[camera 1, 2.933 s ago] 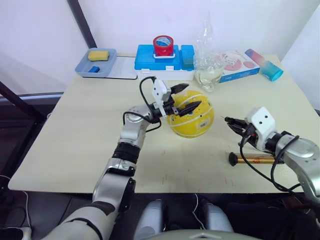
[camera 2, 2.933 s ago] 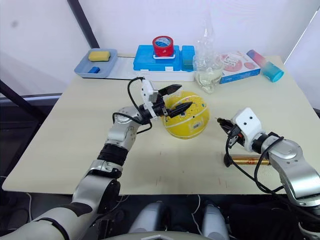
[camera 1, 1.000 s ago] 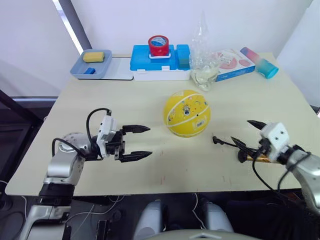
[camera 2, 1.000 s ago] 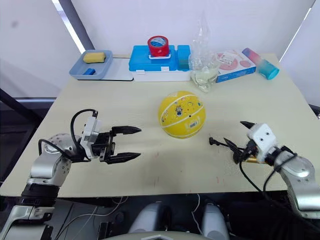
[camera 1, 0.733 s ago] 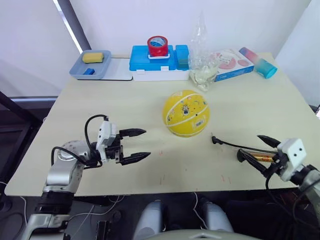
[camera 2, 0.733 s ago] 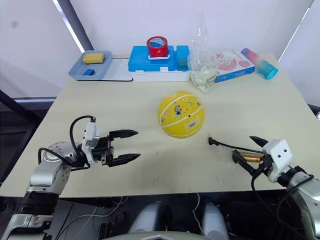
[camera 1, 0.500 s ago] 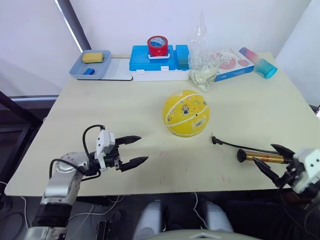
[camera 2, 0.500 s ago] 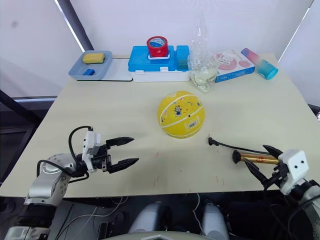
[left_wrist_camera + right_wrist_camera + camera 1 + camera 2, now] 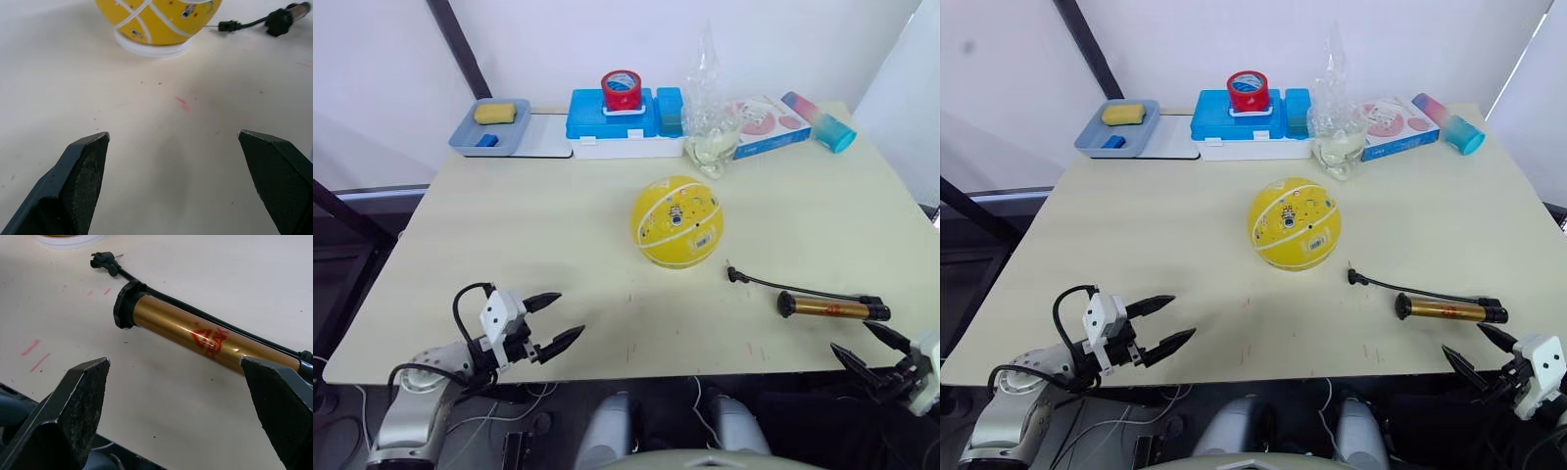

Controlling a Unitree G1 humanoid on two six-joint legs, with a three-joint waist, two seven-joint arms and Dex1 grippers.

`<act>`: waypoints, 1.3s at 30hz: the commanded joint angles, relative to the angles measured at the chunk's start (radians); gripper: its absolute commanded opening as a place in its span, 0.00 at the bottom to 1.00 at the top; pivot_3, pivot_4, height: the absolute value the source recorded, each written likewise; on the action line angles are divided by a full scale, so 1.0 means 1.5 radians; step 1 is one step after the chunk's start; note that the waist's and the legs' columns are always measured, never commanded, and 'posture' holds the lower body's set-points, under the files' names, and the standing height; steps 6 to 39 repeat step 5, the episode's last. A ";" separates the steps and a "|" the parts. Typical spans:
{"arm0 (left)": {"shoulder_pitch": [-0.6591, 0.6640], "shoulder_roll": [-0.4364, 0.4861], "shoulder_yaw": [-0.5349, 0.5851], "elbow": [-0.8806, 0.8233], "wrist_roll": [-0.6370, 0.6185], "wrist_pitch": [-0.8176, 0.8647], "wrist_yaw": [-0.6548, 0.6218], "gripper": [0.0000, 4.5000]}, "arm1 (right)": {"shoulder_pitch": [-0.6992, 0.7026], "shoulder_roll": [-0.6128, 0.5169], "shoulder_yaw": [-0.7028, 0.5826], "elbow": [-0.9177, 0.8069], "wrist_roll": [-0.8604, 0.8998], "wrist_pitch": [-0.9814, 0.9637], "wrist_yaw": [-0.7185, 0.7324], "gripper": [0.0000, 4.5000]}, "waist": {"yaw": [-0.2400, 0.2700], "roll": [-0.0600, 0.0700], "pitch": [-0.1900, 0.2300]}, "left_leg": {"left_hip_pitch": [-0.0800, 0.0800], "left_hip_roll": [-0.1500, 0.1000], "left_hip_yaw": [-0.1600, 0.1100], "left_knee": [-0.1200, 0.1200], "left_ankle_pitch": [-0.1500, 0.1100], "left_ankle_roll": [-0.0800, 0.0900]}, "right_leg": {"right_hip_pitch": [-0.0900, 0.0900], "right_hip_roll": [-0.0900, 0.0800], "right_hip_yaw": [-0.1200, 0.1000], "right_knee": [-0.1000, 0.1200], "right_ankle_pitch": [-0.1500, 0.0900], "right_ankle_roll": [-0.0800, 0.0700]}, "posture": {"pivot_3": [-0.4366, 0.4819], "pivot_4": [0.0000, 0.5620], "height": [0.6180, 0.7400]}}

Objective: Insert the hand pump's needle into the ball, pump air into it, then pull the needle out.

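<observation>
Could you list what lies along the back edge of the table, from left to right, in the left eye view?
Blue tray → blue box with red tape roll → clear plastic bag → flat printed box → teal tumbler.

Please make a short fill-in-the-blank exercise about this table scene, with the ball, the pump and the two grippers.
1. The ball sits on a white ____.
2. The needle lies on the table, ____ of the ball.
3. Both the left gripper and the right gripper are open and hold ____.
4. The tube of the pump is ____ in colour.

Missing words: ring; out; nothing; gold
</observation>
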 commanded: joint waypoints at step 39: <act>0.012 0.001 0.011 -0.007 0.027 -0.030 0.029 1.00 | -0.016 -0.001 -0.007 0.046 0.000 -0.051 0.024 0.99 | 0.000 0.000 0.000 | 0.000 0.000 0.000 0.000 0.000 0.000 | 0.000 0.001 0.000 0.000 0.000 0.000 | 0.48 0.27 0.97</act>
